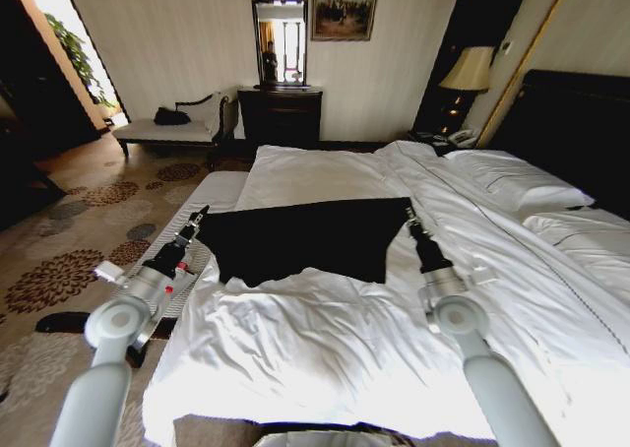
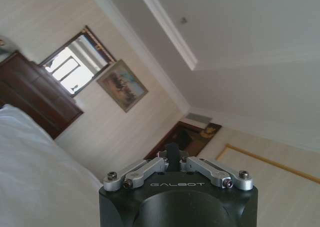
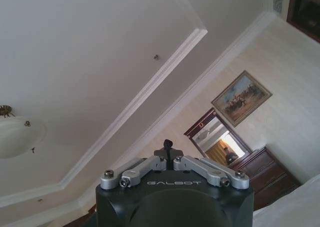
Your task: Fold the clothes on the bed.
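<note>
While the bed spreads its rumpled white sheets and duvet across most of the head view, the black T-shirt hangs over the bed, held by its far corners between the two grippers, just short of the pale striped bench beyond it. The garment reads as one dark, roughly rectangular panel with a straight far edge, a bent, inward-slanting edge on the robot's right and an uneven near edge; no sleeves stick out and no lettering faces up, so it seems to have been doubled over at least once, though how many layers it holds cannot be told.

Both arms reach forward and flank the shirt. The left gripper sits at the garment's far left corner, its tip at the fabric's edge. The right gripper stands at the far right corner, likewise at the edge. In both wrist views the jaws are drawn together to a narrow tip and point up toward the ceiling; each pair pinches cloth at that tip.

By this reckoning the fold is partway along: the shirt is stretched out wide between the two grippers and its near hem ragged, so at least one more fold and some squaring of the edges appear to be left.
</note>
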`<state>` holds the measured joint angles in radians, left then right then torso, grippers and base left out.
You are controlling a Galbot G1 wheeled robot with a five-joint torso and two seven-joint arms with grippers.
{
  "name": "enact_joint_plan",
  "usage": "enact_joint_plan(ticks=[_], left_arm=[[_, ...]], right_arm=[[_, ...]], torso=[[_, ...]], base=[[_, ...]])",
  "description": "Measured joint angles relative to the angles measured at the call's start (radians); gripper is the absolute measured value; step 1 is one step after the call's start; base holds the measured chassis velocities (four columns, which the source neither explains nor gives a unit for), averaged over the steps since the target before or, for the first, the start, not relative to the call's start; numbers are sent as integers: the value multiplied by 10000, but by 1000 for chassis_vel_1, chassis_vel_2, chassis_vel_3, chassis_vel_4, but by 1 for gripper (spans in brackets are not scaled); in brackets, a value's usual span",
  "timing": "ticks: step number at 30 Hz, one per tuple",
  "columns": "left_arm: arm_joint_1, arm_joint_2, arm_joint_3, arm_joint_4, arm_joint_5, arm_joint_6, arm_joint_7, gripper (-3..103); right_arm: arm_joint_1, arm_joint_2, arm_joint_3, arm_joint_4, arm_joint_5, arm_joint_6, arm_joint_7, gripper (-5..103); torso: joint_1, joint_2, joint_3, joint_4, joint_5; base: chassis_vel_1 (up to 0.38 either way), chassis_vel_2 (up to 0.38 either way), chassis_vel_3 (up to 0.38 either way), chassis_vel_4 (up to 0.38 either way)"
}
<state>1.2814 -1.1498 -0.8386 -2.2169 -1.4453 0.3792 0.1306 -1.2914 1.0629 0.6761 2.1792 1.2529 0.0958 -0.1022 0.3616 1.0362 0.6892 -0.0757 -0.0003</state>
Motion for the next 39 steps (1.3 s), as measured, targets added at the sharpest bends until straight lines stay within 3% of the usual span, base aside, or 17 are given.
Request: enact_joint_plan(ticks=[2,6,11,14,15,19,20,24,25,26,29,33,39], left_arm=[[179,-1,-53,-303,-30,0,-48,2],[888,-48,-219,-1508,-121,0,-484,2],[698,-18,189,-1159,613,302,-962,2],[-222,87,1037,616,1652,691,-1163,2],[-222,87,1037,616,1652,691,-1163,2],[-1843,293,2519,3423,2391,731,-1086,2],[-1843,293,2519,3423,2391,731,-1086,2],[-4118,-80,4110,7052,3708,262,-962,2],[-4118,-80,4110,7052,3708,262,-962,2],[-4733,-344,4311,8038,4046,57,-917,2],[-5898,-837,4438,9782,4313,-338,-752,2],[-6619,-1082,4394,10452,4173,-642,-571,2],[-6850,-1146,4448,10532,3948,-793,-386,2]], right_arm=[[-204,-23,242,312,-63,-81,174,1],[-1184,-113,1390,1689,-224,-731,1297,1],[-927,-396,1131,1372,-301,-1402,2392,1],[349,-806,-88,-562,26,-1899,3102,1],[349,-806,-88,-562,26,-1899,3102,1],[2242,-938,-1903,-3649,140,-2235,3146,1],[2242,-938,-1903,-3649,140,-2235,3146,1],[4291,-576,-3791,-7138,-426,-2209,2741,1],[4291,-576,-3791,-7138,-426,-2209,2741,1],[4899,-385,-4188,-7947,-669,-2116,2608,1],[6030,95,-4766,-9378,-1114,-1792,2229,1],[6748,715,-5015,-10417,-1382,-1356,1784,1],[7150,1282,-5262,-11055,-1618,-1029,1392,1]], torso=[[-1,1,0,1,1],[-3,2,-1,-3,0],[-5,3,-1,1,-3],[-1,1,3,4,-4],[-1,1,3,4,-4],[3,-2,5,3,1],[3,-2,5,3,1],[3,-4,7,3,3],[3,-4,7,3,3],[4,-4,6,-5,1],[7,-5,7,2,-3],[7,-5,6,1,-4],[0,-1,2,5,-3]], base=[[0,0,0,0],[0,0,0,0],[0,0,0,0],[0,0,0,0],[0,0,0,0],[0,0,0,0],[0,0,0,0],[0,0,0,0],[0,0,0,0],[0,0,0,0],[0,0,0,0],[0,0,0,0],[0,0,0,0]])
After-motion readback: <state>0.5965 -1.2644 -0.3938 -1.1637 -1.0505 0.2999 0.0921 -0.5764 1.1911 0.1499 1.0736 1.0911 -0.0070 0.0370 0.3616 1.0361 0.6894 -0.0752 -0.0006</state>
